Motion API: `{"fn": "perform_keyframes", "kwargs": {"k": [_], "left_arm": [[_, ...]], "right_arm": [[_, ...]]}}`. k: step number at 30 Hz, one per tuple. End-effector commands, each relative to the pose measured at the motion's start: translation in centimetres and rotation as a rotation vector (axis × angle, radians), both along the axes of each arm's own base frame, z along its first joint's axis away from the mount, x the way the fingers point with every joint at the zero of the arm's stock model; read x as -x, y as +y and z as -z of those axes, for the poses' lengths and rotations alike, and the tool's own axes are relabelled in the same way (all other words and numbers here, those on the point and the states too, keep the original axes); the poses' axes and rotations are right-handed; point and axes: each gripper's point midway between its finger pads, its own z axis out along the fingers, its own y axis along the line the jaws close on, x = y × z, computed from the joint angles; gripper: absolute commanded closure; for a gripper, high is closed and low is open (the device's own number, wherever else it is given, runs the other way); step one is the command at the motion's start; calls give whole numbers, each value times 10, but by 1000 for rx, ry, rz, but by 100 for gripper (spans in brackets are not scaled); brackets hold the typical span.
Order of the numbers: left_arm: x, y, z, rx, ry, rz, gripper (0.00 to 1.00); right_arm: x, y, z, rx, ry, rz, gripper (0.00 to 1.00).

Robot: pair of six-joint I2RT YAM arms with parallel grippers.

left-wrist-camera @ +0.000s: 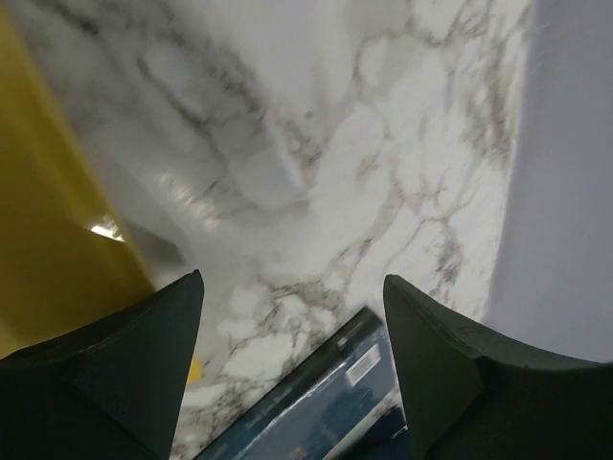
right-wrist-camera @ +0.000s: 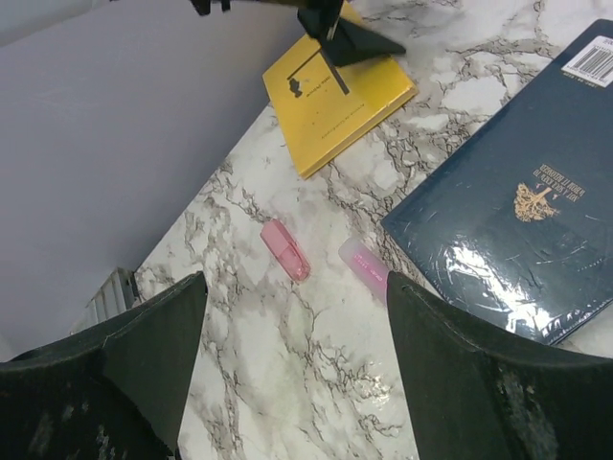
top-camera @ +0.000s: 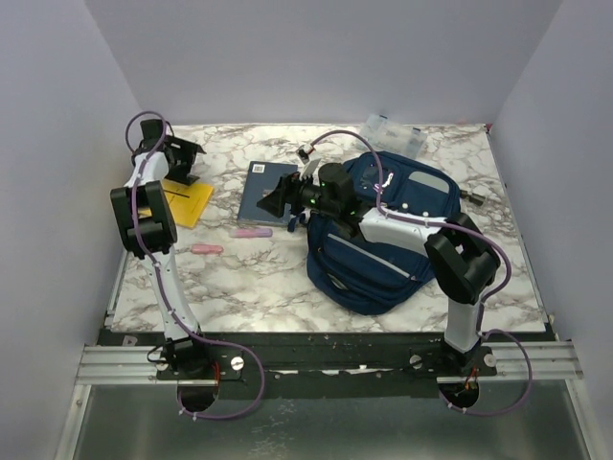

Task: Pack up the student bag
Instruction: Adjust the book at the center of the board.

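Observation:
The student bag, navy blue with grey stripes, lies on the right half of the marble table. A dark blue book lies left of it. A yellow book lies further left. Two pink, pen-like items rest in front of the books. My left gripper hangs open and empty over the yellow book's far end. My right gripper is open and empty over the blue book's near right part.
A clear plastic compartment box stands at the back behind the bag. A small dark object lies near the right edge. Grey walls enclose the table on three sides. My right arm stretches across the top of the bag.

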Motion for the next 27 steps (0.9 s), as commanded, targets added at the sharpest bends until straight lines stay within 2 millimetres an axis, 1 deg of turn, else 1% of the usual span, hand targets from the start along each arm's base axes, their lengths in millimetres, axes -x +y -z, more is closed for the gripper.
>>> {"fn": "perform_keyframes", "kwargs": {"k": [1,2,3,4,5,6,7,8,9,11,12,13,14,15,17,19,22,23,24,25,26,27], "left_arm": [[62,-21,14,18,166,50,21],[72,-21,14,8,177,57,20],[84,-24,18,9,188,81,16],[89,-30,14,19,162,129,5],[101,-38,15,44,180,164,1],[121,-39,16,71,239,140,1],[137,-41,20,90,247,130,2],[149,-44,14,85,215,132,2],[165,-48,10,81,196,133,2],[188,-54,3,38,143,165,2],[198,-56,-4,4,113,191,2],[205,-53,-14,-46,77,216,2],[210,-47,-19,-102,61,226,2],[214,-37,-26,-168,50,227,2],[220,-19,-36,-248,35,217,2],[222,-10,-45,-272,-3,224,2],[226,12,-49,-358,6,239,1],[228,14,-49,-358,15,246,2],[230,11,-50,-338,10,258,2],[231,8,-52,-317,-5,267,2],[232,3,-57,-300,-28,276,2],[233,1,-62,-301,-42,283,2]], "right_arm": [[4,-2,-16,-34,-24,-2,21],[6,-2,-18,-41,-23,-10,21],[7,-1,-19,-46,-23,-16,21],[8,-2,-19,-49,-20,-18,21],[9,-3,-20,-51,-21,-17,21],[11,-4,-21,-53,-21,-20,21],[13,-5,-21,-55,-21,-23,21],[14,-5,-21,-59,-20,-25,21],[15,-5,-21,-66,-16,-25,21],[17,-5,-19,-73,-12,-36,21],[18,-3,-17,-79,-7,-43,21],[18,-2,-14,-78,4,-46,21],[18,-1,-10,-76,12,-48,22],[20,1,-8,-76,15,-54,22],[22,9,-1,-73,7,-60,21],[24,26,9,-54,19,-87,21],[27,58,26,-50,69,-122,21],[27,67,32,-50,80,-119,21],[27,77,32,-56,82,-116,21],[28,87,40,-48,92,-113,21],[27,97,43,-45,92,-107,21],[25,107,51,-29,96,-95,21]]}}
